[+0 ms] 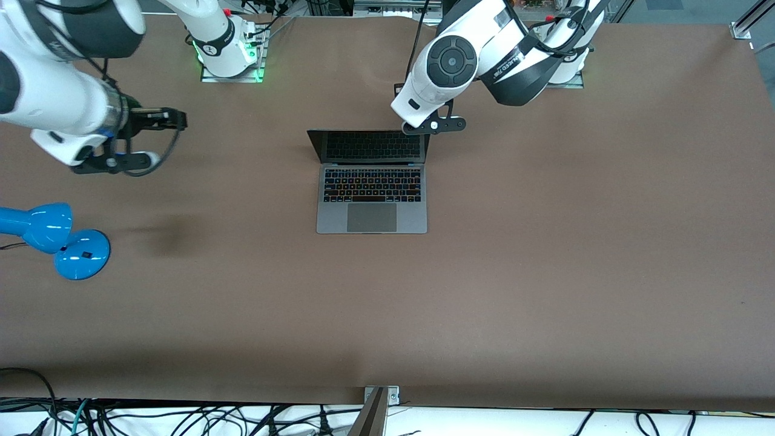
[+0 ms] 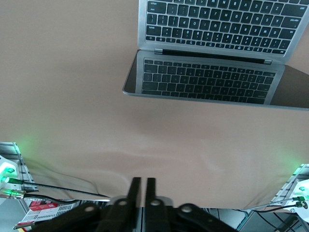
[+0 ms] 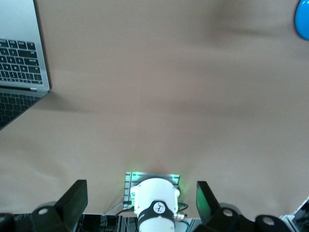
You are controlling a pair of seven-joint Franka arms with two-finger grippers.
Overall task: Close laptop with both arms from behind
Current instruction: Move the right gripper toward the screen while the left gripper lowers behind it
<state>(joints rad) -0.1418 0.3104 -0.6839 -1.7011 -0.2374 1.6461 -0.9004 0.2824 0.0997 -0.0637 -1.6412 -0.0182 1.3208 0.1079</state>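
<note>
Grey laptop [image 1: 372, 181] sits open mid-table [image 1: 545, 272], screen upright. My left gripper [image 2: 143, 191] hangs over the table by the lid's top corner toward the left arm's end, fingers nearly shut, empty. My right gripper [image 3: 140, 193] waits spread wide, empty, above the table toward the right arm's end, well apart from the laptop.

Lid approach: bare table [image 1: 363, 91] between laptop [image 1: 372, 181] and bases.
Obstruction: blue lamp [image 1: 57, 239], right arm's end, well apart.
</note>
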